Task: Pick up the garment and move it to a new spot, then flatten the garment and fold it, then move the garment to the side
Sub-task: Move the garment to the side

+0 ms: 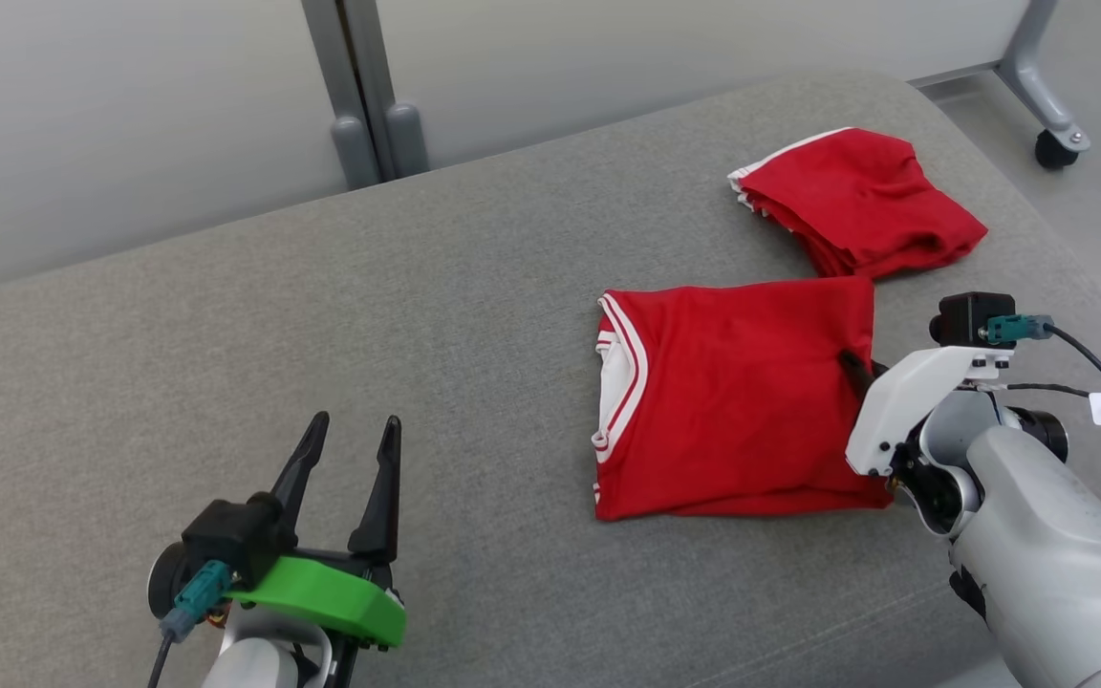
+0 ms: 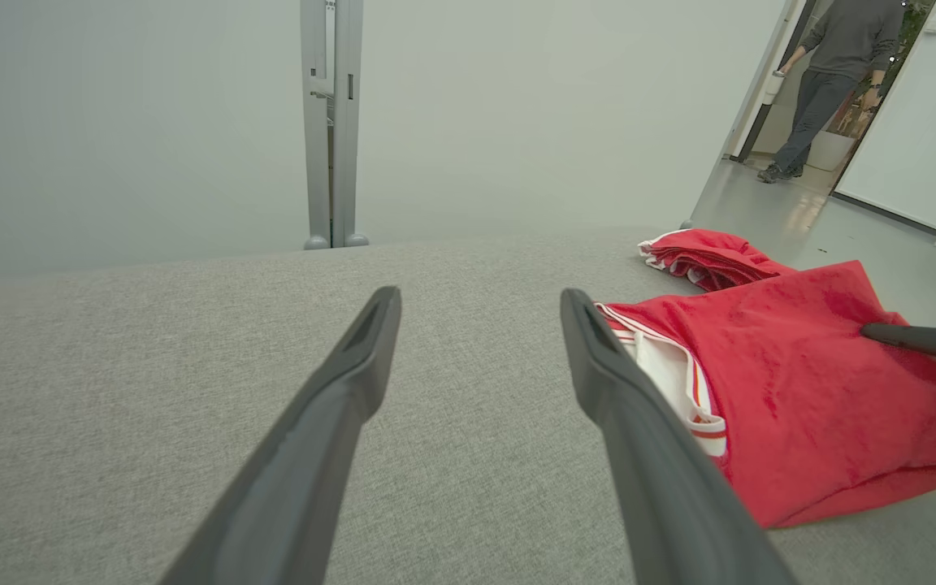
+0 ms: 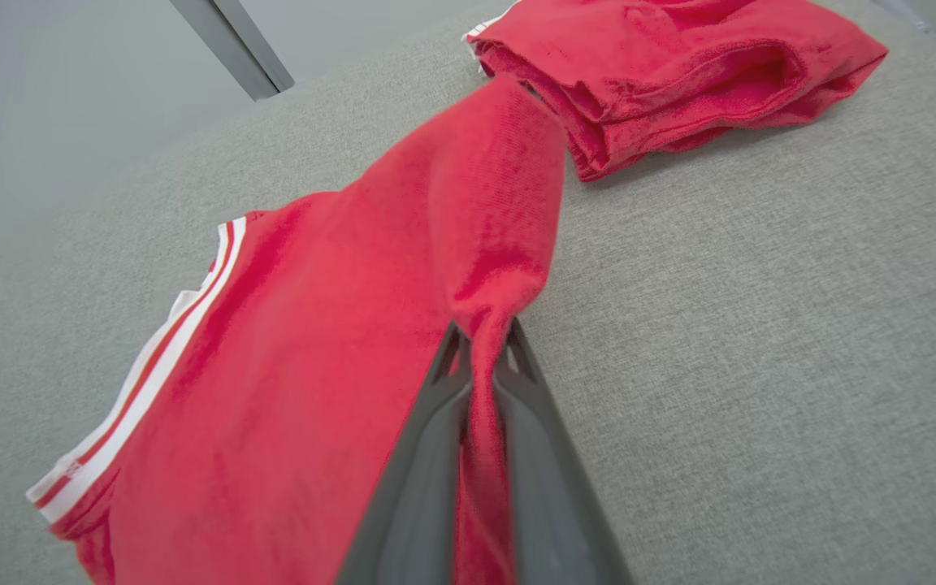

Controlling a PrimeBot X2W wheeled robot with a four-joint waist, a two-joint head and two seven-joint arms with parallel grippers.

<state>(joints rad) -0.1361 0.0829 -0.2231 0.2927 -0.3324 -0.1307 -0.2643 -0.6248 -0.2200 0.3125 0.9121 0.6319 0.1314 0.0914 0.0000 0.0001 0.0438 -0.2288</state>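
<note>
While the red garment lies folded on the grey cushion, the right gripper pinches its edge, only the sideways move seemingly left; the left gripper gapes empty.

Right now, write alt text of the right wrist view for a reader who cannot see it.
The right gripper is shut on a pinched edge of the folded red garment, which lies on a grey upholstered surface. A second folded red garment lies beyond it.

Grey fabric bench, pale partition panels, metal post, glossy floor
</note>
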